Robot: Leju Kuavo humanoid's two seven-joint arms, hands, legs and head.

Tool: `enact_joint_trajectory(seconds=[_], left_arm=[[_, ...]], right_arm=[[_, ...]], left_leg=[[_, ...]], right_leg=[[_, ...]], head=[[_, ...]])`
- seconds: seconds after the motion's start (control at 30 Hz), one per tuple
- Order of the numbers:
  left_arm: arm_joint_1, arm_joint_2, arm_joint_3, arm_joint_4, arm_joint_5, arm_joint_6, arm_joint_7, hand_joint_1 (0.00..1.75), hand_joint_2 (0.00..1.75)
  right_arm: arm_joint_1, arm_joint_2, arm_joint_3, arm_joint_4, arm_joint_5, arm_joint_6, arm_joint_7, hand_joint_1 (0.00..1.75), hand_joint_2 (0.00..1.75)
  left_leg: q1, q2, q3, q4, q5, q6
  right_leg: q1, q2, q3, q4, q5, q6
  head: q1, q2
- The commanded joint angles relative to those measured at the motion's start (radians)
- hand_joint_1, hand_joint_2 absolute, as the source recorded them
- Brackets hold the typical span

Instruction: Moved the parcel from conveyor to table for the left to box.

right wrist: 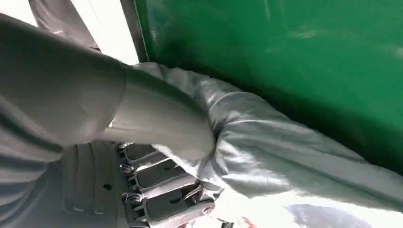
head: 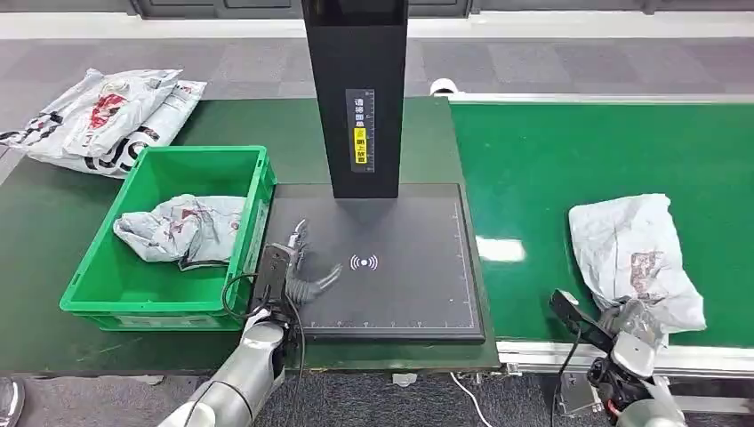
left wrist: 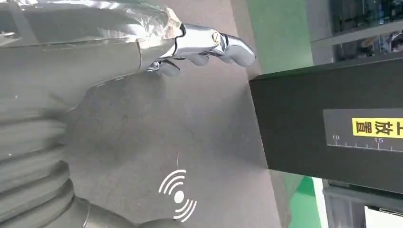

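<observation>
Head view. A dark green desk (head: pixel 53 222) meets the bright green conveyor belt (head: pixel 569 169) on its right; grey carpet floor (head: pixel 533 62) beyond. On the desk lies a flat black scanning pad (head: pixel 418 294) with a white wireless-wave mark (head: pixel 364 262), and a black upright post (head: pixel 356 80) stands at its far edge. The post carries a label strip of characters with a yellow patch, too small to read. A green plastic crate (head: pixel 258 191) sits just left of the pad, a crumpled grey bag (head: pixel 182 227) inside it. More grey-white printed bags (head: pixel 111 120) are heaped at the desk's far left corner. The task's crumpled grey plastic parcel (head: pixel 627 249) lies on the belt near its front edge. My left hand (head: pixel 302 267) hovers over the pad's left part, fingers spread, holding nothing. My right hand (head: pixel 633 322) sits at the parcel's near edge.

Left wrist view. My silver fingers (left wrist: pixel 209 42) are splayed above the pad; the post's yellow label shows characters and scale marks "10" and "15".

Right wrist view. My thumb and dark fingers (right wrist: pixel 166 190) pinch a fold of the parcel, against the belt.
</observation>
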Motion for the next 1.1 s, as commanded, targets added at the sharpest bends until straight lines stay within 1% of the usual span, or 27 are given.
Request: enact_joint_trajectory(seconds=[0.03,0.1,0.17,0.2,0.23,0.27,0.3,0.33,0.37,0.4,0.43,0.47,0.53,0.57,0.6,0.63,0.67,0.7,0.8,0.83,0.9,0.93,0.97,1.0,1.03,1.07,1.1], left_arm=[[-0.030,0.020,-0.023,0.039,-0.009,0.033,0.003,0.00,1.75],[-0.028,0.016,-0.017,0.040,-0.014,0.049,0.003,0.00,1.75],[-0.031,0.013,-0.011,0.042,-0.017,0.056,0.003,0.00,1.75],[-0.035,0.011,-0.009,0.043,-0.021,0.064,0.003,0.00,1.75],[-0.037,0.009,-0.007,0.043,-0.023,0.068,0.003,0.00,1.75],[-0.039,0.008,-0.007,0.041,-0.029,0.083,0.003,0.00,1.75],[-0.043,0.006,-0.006,0.043,-0.034,0.093,0.003,0.00,1.75],[-0.046,0.006,-0.004,0.045,-0.036,0.098,0.003,0.00,1.75],[-0.057,0.003,-0.001,0.049,-0.041,0.103,0.003,0.00,1.75],[-0.065,0.000,0.003,0.054,-0.044,0.104,0.003,0.00,1.75],[-0.071,-0.001,0.003,0.057,-0.053,0.109,0.006,0.00,1.75],[-0.077,-0.001,0.004,0.058,-0.057,0.112,0.005,0.00,1.75],[-0.082,-0.002,0.003,0.061,-0.060,0.110,0.004,0.00,1.75],[-0.086,-0.003,0.005,0.062,-0.063,0.111,0.003,0.00,1.75],[-0.088,-0.004,0.006,0.061,-0.064,0.115,0.003,0.00,1.75],[-0.090,-0.004,0.011,0.061,-0.064,0.114,0.003,0.00,1.75],[-0.091,-0.003,0.015,0.060,-0.063,0.116,0.003,0.00,1.75],[-0.091,-0.002,0.020,0.059,-0.063,0.115,0.003,0.00,1.75],[-0.086,0.002,0.026,0.051,-0.062,0.115,0.003,0.00,1.75],[-0.085,0.003,0.029,0.048,-0.060,0.115,0.003,0.00,1.75],[-0.087,0.001,0.032,0.043,-0.059,0.116,0.003,0.00,1.75],[-0.089,-0.001,0.034,0.042,-0.058,0.116,0.003,0.00,1.75],[-0.093,-0.004,0.036,0.041,-0.057,0.116,0.003,0.00,1.75],[-0.100,-0.007,0.032,0.043,-0.062,0.111,0.003,0.00,1.75],[-0.109,-0.014,0.033,0.046,-0.063,0.109,0.003,0.00,1.75],[-0.112,-0.017,0.033,0.046,-0.063,0.111,0.005,0.00,1.75],[-0.121,-0.022,0.030,0.052,-0.067,0.102,0.009,0.00,1.75]], right_arm=[[-0.069,0.056,-0.132,0.030,-0.036,-0.271,-0.095,1.75,1.75],[-0.059,0.108,-0.223,-0.160,-0.088,-0.293,-0.230,1.75,1.75],[-0.051,0.160,-0.309,-0.297,-0.103,-0.293,-0.348,1.75,1.75],[-0.060,0.209,-0.369,-0.376,-0.156,-0.293,-0.476,1.75,1.75],[-0.062,0.238,-0.401,-0.421,-0.189,-0.293,-0.553,1.75,1.75],[-0.071,0.283,-0.442,-0.471,-0.245,-0.293,-0.685,1.75,1.75],[-0.084,0.324,-0.461,-0.489,-0.320,-0.293,-0.798,1.75,1.75],[-0.086,0.344,-0.459,-0.500,-0.346,-0.293,-0.832,1.75,1.75],[-0.063,0.382,-0.414,-0.544,-0.434,-0.293,-0.900,1.75,1.75],[-0.028,0.404,-0.340,-0.591,-0.485,-0.293,-0.914,1.75,1.75],[0.010,0.415,-0.263,-0.637,-0.496,-0.293,-0.879,1.75,1.75],[0.043,0.431,-0.210,-0.690,-0.484,-0.293,-0.869,1.75,1.75],[0.063,0.453,-0.193,-0.730,-0.457,-0.293,-0.860,1.75,1.75],[0.066,0.452,-0.162,-0.724,-0.501,-0.293,-0.867,1.75,1.75],[0.073,0.457,-0.165,-0.751,-0.455,-0.293,-0.852,1.75,1.75],[0.075,0.446,-0.111,-0.724,-0.508,-0.293,-0.854,1.75,1.75],[0.084,0.445,-0.082,-0.736,-0.474,-0.293,-0.835,1.75,1.75],[0.091,0.440,-0.022,-0.721,-0.506,-0.293,-0.836,1.75,1.75],[0.112,0.422,0.198,-0.683,-0.494,-0.293,-0.769,1.75,1.75],[0.114,0.448,0.269,-0.664,-0.463,-0.293,-0.743,1.75,1.75],[0.072,0.458,0.401,-0.570,-0.441,-0.293,-0.696,1.75,1.75],[0.049,0.481,0.444,-0.518,-0.461,-0.293,-0.692,1.75,1.75],[0.011,0.501,0.504,-0.453,-0.472,-0.269,-0.660,1.75,1.75],[-0.005,0.523,0.545,-0.422,-0.484,-0.223,-0.642,1.75,1.75],[-0.007,0.528,0.624,-0.413,-0.525,-0.182,-0.595,1.75,1.75],[-0.002,0.528,0.646,-0.416,-0.533,-0.191,-0.583,1.75,1.75],[-0.003,0.528,0.693,-0.386,-0.505,-0.186,-0.546,1.75,1.75]], left_leg=[[0.000,0.005,0.002,-0.001,-0.001,0.000],[0.000,0.006,0.001,0.000,-0.001,0.000],[0.000,0.008,0.000,0.000,-0.001,0.000],[-0.001,0.012,-0.001,0.000,-0.001,-0.001],[-0.001,0.009,-0.001,0.000,-0.001,-0.001],[-0.001,0.012,-0.001,0.000,-0.001,-0.001],[0.000,0.010,-0.002,0.000,-0.001,-0.001],[0.000,0.010,-0.001,0.000,-0.001,-0.001],[0.000,0.008,-0.001,0.000,0.000,-0.002],[0.001,0.010,-0.001,0.000,0.000,-0.002],[0.001,0.010,0.001,-0.001,0.000,-0.002],[0.001,0.006,0.000,0.000,0.000,-0.002],[0.002,0.004,0.001,-0.001,0.001,-0.003],[0.002,0.002,-0.001,0.000,0.001,-0.002],[0.002,0.003,0.000,-0.001,0.001,-0.002],[0.002,0.002,-0.002,0.000,0.001,-0.002],[0.002,0.004,-0.001,0.000,0.000,-0.002],[0.002,0.002,-0.003,0.000,0.001,-0.002],[0.002,0.004,-0.002,0.000,0.001,-0.002],[0.002,0.007,-0.001,-0.001,0.000,-0.002],[0.003,0.008,-0.001,-0.001,0.000,-0.002],[0.002,0.011,-0.001,0.000,0.000,-0.003],[0.002,0.009,-0.003,0.000,0.000,-0.003],[0.002,0.013,-0.001,-0.001,0.000,-0.003],[0.003,0.013,-0.002,0.001,0.000,-0.003],[0.002,0.016,-0.001,0.000,0.000,-0.004],[0.004,0.011,-0.003,0.000,0.001,-0.004]], right_leg=[[0.001,0.003,0.001,-0.001,0.001,-0.001],[0.000,0.004,0.000,0.000,0.001,-0.001],[0.000,0.007,-0.002,0.000,0.001,-0.001],[0.000,0.010,-0.003,0.001,0.002,-0.001],[0.000,0.008,-0.003,0.001,0.002,-0.001],[0.000,0.010,-0.004,0.001,0.002,-0.002],[0.000,0.008,-0.005,0.002,0.002,-0.002],[0.000,0.008,-0.004,0.001,0.002,-0.003],[0.000,0.007,-0.004,0.001,0.002,-0.002],[0.001,0.008,-0.004,0.001,0.002,-0.003],[0.001,0.008,-0.002,0.000,0.002,-0.003],[0.002,0.004,-0.002,0.001,0.001,-0.003],[0.003,0.003,-0.001,0.000,0.000,-0.003],[0.002,0.001,-0.003,0.001,0.000,-0.002],[0.002,0.002,-0.002,0.001,0.000,-0.002],[0.002,0.001,-0.003,0.001,0.000,-0.002],[0.002,0.003,-0.002,0.001,0.000,-0.003],[0.001,0.001,-0.004,0.001,0.000,-0.002],[0.002,0.003,-0.003,0.001,0.001,-0.002],[0.002,0.006,-0.002,0.000,0.001,-0.003],[0.003,0.006,-0.002,0.000,0.001,-0.003],[0.002,0.010,-0.005,0.001,0.002,-0.003],[0.002,0.008,-0.005,0.001,0.002,-0.003],[0.002,0.011,-0.005,0.001,0.002,-0.004],[0.003,0.011,-0.007,0.002,0.002,-0.004],[0.003,0.014,-0.007,0.002,0.003,-0.005],[0.004,0.009,-0.006,0.002,0.002,-0.004]], head=[[0.000,0.000],[0.000,0.000],[0.000,0.000],[0.000,0.000],[0.000,0.000],[0.000,0.000],[0.000,0.000],[0.000,0.000],[0.000,0.000],[0.000,0.000],[0.000,0.000],[0.000,0.000],[0.000,0.000],[0.000,0.000],[0.000,0.000],[0.000,0.000],[0.000,0.000],[0.000,0.000],[0.000,0.000],[0.000,0.000],[0.000,0.000],[0.000,0.000],[0.000,0.000],[0.000,0.000],[0.000,0.000],[0.000,0.000],[0.000,0.000]])
